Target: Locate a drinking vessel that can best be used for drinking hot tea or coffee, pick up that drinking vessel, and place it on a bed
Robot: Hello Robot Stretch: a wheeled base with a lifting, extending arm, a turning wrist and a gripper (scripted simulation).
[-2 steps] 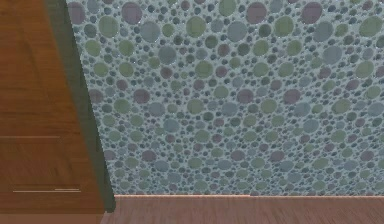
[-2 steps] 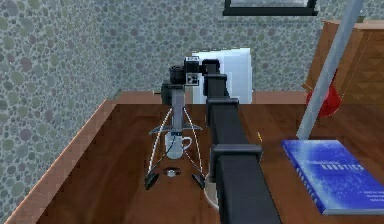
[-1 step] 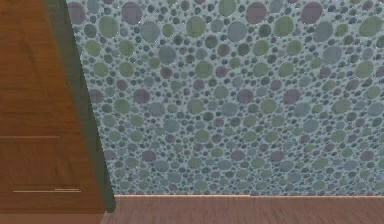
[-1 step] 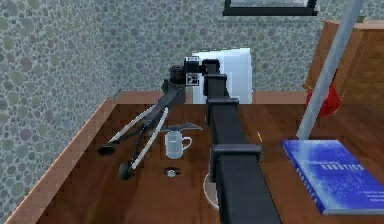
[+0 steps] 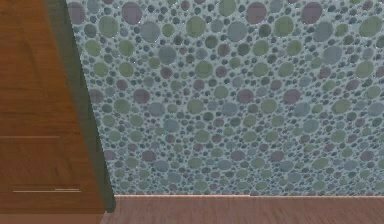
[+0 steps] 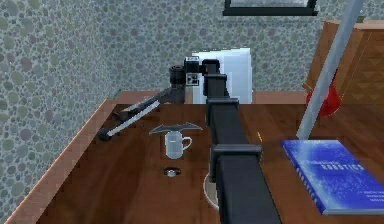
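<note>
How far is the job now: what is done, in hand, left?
Done: the mug is found; it stands on the table. In hand: the arm reaches over the table, gripper beyond the mug; whether it holds anything, I cannot tell. Left: lifting the mug and putting it on a bed.

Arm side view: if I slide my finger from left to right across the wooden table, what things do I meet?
robot's long dark grey gripper reaching slanted → small white mug with a handle → robot's dark square arm bar → flat blue book
</note>
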